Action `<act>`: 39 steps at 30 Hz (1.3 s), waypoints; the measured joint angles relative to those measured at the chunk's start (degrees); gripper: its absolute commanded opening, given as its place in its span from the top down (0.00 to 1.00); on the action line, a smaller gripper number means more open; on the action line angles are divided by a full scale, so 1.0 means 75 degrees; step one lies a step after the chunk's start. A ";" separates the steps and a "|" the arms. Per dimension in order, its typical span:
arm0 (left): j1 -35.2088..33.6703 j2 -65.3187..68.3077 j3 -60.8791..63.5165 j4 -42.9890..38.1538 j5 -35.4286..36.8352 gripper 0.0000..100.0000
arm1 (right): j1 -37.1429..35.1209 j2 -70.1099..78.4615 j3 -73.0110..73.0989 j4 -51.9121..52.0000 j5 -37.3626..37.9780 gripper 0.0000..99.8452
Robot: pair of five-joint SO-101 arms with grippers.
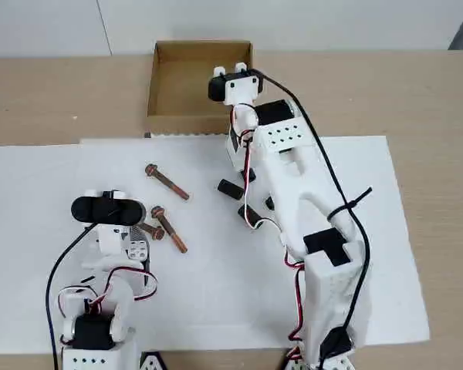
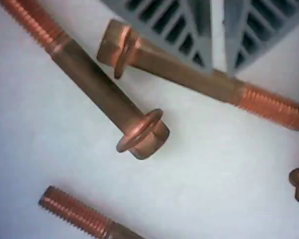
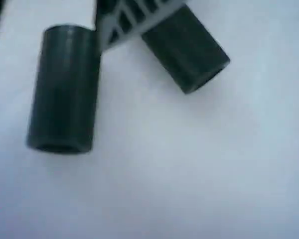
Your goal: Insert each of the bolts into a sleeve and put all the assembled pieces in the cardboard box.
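Beside the cardboard box (image 1: pixel 203 45), bolts (image 1: pixel 167 182) and sleeves (image 1: pixel 230 189) lie apart on paper (image 1: pixel 216 293)

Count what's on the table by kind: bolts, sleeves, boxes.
Copper bolts: 4, at least three of them cut off at the left wrist view's edge
Black sleeves: 2 clear; dark bits half hidden by the right arm may be more
Cardboard box: 1
Total: at least 7
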 measured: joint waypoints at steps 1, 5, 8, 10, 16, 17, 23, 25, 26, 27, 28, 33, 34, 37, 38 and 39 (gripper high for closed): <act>0.0000 0.0000 0.0000 0.0000 0.0000 1.00 | -0.0012 0.0012 0.0000 0.0000 0.0000 0.85; 0.0000 0.0000 0.0000 0.0000 0.0000 1.00 | -0.0023 0.0293 0.0000 0.0000 0.0000 0.85; 0.0000 0.0000 0.0000 0.0000 0.0000 1.00 | 0.0000 0.0481 0.0000 0.0000 0.0012 0.85; 0.0000 0.0000 0.0000 0.0000 0.0000 1.00 | -0.0012 0.0551 0.0000 0.0000 0.0117 0.85; 0.0000 0.0000 0.0000 0.0000 0.0000 1.00 | -0.0105 0.0867 -0.0012 -0.0223 0.0375 0.85; 0.0000 0.0000 0.0000 0.0000 0.0000 1.00 | -0.0105 0.0938 -0.0023 -0.0281 0.0422 0.85; 0.0000 0.0000 0.0000 0.0000 0.0000 1.00 | -0.0105 0.1278 -0.0070 -0.0492 0.0492 0.85; 0.0000 0.0000 0.0000 0.0000 0.0000 1.00 | -0.0105 0.1360 -0.0094 -0.0492 0.0492 0.88; 0.0000 0.0000 0.0000 0.0000 0.0000 1.00 | -0.0105 0.1407 -0.0129 -0.0492 0.0492 0.91; 0.0000 0.0000 0.0000 0.0000 0.0000 1.00 | -0.0082 0.1453 -0.0152 -0.0492 0.0504 0.94; 0.0000 0.0000 0.0000 0.0000 0.0000 1.00 | -0.0059 0.1489 -0.0188 -0.0492 0.0551 0.98; 0.0000 0.0000 0.0000 0.0000 0.0000 1.00 | -0.0023 0.1571 -0.0258 -0.0492 0.0891 1.00; 0.0000 0.0000 0.0000 0.0000 0.0000 1.00 | -0.0023 0.1571 -0.0258 -0.0504 0.0903 1.00; 0.0000 0.0000 0.0000 0.0000 0.0000 0.99 | -0.0023 0.1500 -0.0258 -0.0504 0.0903 1.00; 0.0000 0.0000 0.0000 0.0000 0.0000 0.99 | -0.0023 0.1418 -0.0258 -0.0481 0.0903 1.00; 0.0000 0.0000 0.0000 0.0000 0.0000 0.99 | -0.0023 0.1360 -0.0246 -0.0457 0.0903 1.00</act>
